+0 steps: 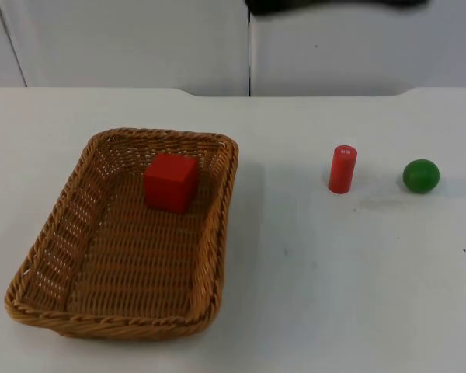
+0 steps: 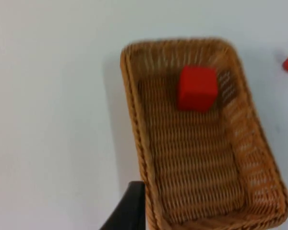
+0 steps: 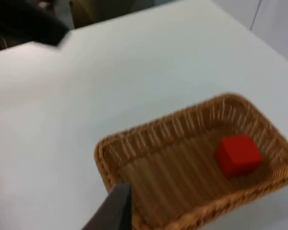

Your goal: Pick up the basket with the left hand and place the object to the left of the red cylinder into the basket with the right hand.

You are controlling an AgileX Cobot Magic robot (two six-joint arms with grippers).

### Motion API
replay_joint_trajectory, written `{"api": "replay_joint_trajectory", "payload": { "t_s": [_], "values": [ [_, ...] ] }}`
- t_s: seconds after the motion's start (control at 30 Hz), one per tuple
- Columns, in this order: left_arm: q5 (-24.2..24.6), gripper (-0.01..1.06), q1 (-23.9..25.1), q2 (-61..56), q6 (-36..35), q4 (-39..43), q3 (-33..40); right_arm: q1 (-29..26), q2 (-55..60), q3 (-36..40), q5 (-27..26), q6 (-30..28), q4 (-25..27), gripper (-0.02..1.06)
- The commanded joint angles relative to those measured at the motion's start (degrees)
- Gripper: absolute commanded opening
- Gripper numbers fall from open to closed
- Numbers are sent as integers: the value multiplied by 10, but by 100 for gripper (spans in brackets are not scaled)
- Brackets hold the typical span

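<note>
1. We can make out a small white mark on the flat top of the red plastic-looking cylinder [image 1: 342, 169], too small for us to read; nothing else carries writing.
2. The brown woven wicker basket [image 1: 50, 245] is rectangular with rounded corners, a braided rim and a ribbed floor; it sits on the white table top [image 1: 334, 295], well to the left of the cylinder.
3. A red cube [image 1: 171, 182] with smooth matte faces and crisp edges lies inside the basket, near the far end closest to the cylinder.
4. A glossy green ball [image 1: 421, 176] rests on the table just right of the cylinder, apart from it.
5. The upright cylinder stands alone, touching neither ball nor basket.
6. The left gripper [image 2: 129, 211] hangs above the basket's near rim, one black fingertip visible; we cannot tell how far it is open, and it holds nothing we can see.
7. The right gripper [image 3: 113, 211] hovers above the basket's edge; we cannot tell its opening either.
</note>
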Motion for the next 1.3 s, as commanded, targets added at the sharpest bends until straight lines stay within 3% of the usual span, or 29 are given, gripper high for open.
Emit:
{"api": "replay_joint_trajectory", "payload": {
  "t_s": [0.0,0.1,0.43,0.67,0.93,1.27],
  "values": [
    [12,92,0,-41,3,3,3,0,-14,33,-27,9,0,105],
    [24,92,0,-80,3,1,3,0,-44,91,-59,11,-1,105],
    [62,92,0,-159,4,-3,8,0,-132,174,-67,28,-1,105],
    [57,92,0,-218,6,-3,87,0,-207,241,-67,39,-1,105],
    [57,92,0,-256,6,-2,121,0,-290,285,-63,43,-1,105],
    [68,92,0,-326,-34,47,121,0,-403,288,41,47,-4,105]
  ]
}}
